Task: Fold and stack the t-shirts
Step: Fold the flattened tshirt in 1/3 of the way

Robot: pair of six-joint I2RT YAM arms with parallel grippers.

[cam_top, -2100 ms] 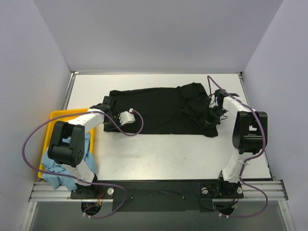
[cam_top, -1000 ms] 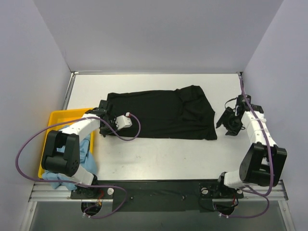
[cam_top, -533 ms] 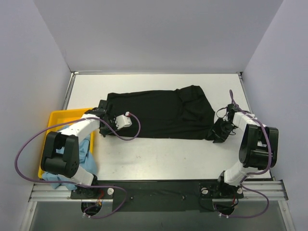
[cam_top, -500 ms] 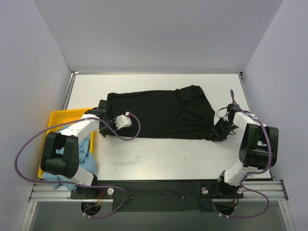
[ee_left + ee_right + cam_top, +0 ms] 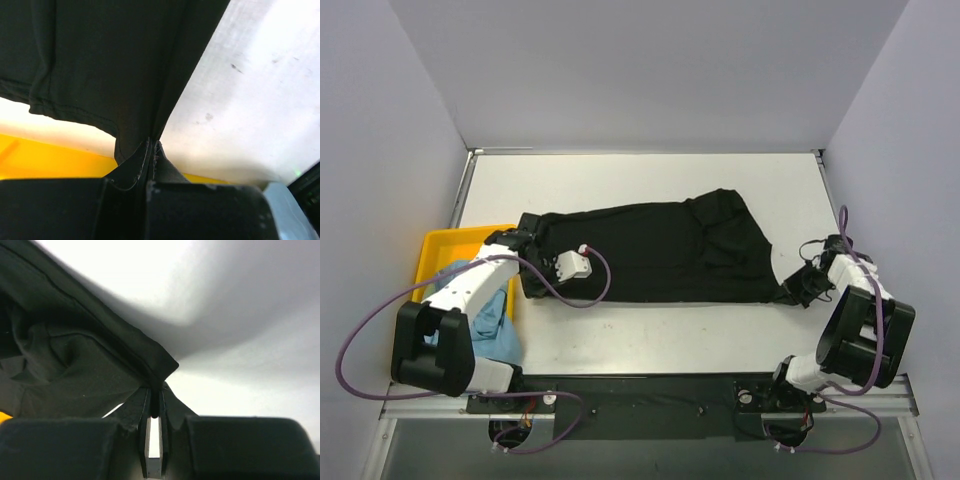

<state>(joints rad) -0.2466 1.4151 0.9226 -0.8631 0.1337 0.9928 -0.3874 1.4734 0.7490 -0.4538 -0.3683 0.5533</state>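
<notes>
Since 1 second ago my right gripper (image 5: 794, 291) has come in from the bare table (image 5: 650, 335) to the near right corner of the black t-shirt (image 5: 660, 250) and drawn it outward, so the cloth now lies longer and flatter than before. In the right wrist view its jaws are pressed together on the hem corner of the shirt. My left gripper (image 5: 525, 235) is at the other end, just beside the yellow tray (image 5: 435, 250), and the left wrist view shows its jaws clamped on a pinch of the black cloth. The shirt is stretched between the 2 grippers across the middle of the table, but its right part has wrinkles and a doubled flap. The light blue t-shirt (image 5: 485, 315) lies bunched in the tray, untouched. I judge the task to be at an early stage: 0 shirts are folded, and the black one is only being spread. What is left is to smooth and fold it, then take out the blue one, spread and fold it, and put the 2 in 1 stack.
</notes>
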